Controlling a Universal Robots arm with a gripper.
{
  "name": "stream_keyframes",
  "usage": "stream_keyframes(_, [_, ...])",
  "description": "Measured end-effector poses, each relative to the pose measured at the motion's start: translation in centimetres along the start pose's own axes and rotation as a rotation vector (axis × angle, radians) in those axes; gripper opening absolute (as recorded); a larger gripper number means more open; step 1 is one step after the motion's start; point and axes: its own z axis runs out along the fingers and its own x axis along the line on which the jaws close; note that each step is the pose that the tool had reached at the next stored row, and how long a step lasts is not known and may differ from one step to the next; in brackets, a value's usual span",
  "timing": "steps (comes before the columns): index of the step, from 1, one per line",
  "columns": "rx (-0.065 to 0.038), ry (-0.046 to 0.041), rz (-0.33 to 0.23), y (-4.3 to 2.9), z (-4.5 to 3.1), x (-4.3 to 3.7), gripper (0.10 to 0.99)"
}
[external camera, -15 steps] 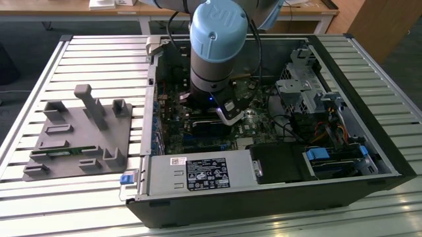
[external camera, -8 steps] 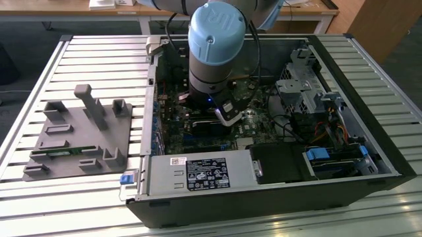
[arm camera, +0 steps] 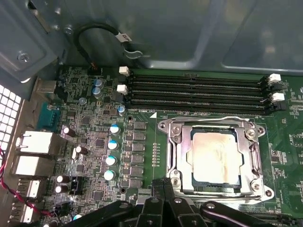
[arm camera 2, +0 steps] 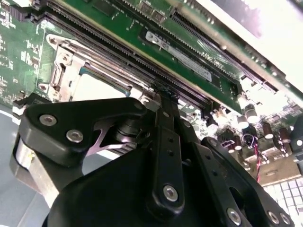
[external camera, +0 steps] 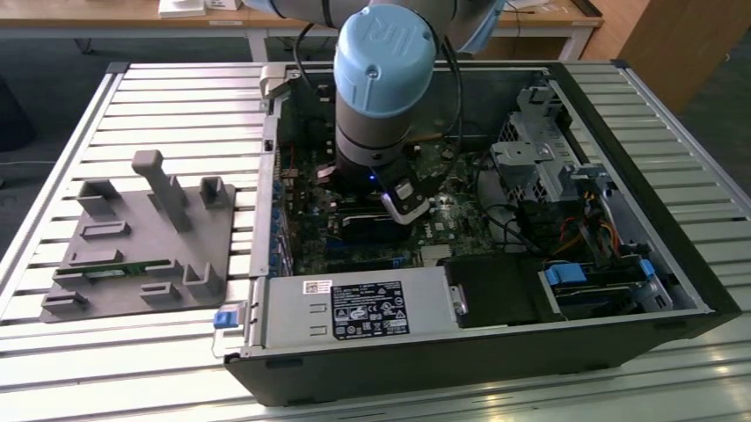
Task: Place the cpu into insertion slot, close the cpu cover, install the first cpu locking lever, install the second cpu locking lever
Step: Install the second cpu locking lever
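The cpu [arm camera: 214,156] lies flat in the insertion slot [arm camera: 182,187], its dull silver top showing through the window of the cpu cover [arm camera: 178,150], which lies down over it. A thin wire lever [arm camera: 203,118] runs along the socket edge next to the memory slots. My gripper [arm camera: 163,183] sits just off a socket edge with its black fingers pressed together and nothing visible between them. In the second wrist view the fingertips [arm camera 2: 164,93] reach a socket corner beside the cpu cover [arm camera 2: 61,71]. In the exterior view the arm [external camera: 375,97] stands over the open computer case and hides the socket.
Long black memory slots [arm camera: 199,90] border the socket, and capacitors [arm camera: 113,144] stand on the board nearby. In the case are a power supply [external camera: 352,308], a black fan shroud [external camera: 505,290] and a metal drive cage [external camera: 540,158]. A grey fixture [external camera: 141,237] lies on the slatted table.
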Motion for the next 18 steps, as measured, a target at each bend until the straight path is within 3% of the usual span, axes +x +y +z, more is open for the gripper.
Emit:
stream_keyframes(14, [0.001,0.0004,0.0,1.41,-3.91,0.04,0.106])
stream_keyframes(18, [0.001,0.0005,0.0,1.68,-4.64,0.04,0.106])
